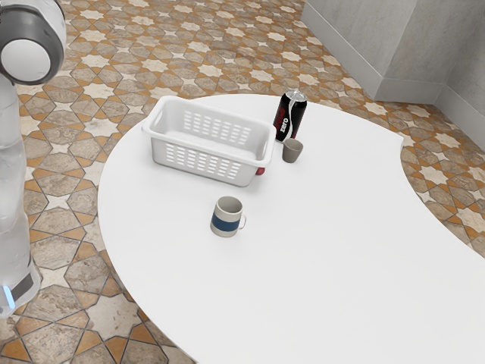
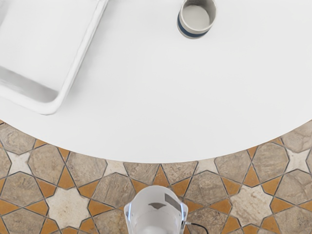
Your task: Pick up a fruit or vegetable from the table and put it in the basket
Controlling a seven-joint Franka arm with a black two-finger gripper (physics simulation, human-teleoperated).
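Red item [image 1: 261,171] beside the basket [image 1: 244,174], partly hidden; I cannot tell its bearing from the fingers, nor their spread.

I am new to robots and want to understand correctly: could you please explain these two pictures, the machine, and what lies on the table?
The machine is one robot arm, standing at the exterior view's left. That picture comes from a camera at the arm's side. The wrist view comes from a camera on the arm's hand, looking down past the table edge to the arm's base.

On the white table stand an empty-looking white basket, a mug with a blue band, a small grey-brown cup and a dark drink can. A red item peeks out at the basket's corner, mostly hidden; I cannot tell what it is.

I cannot confirm whether the end effector holds anything.
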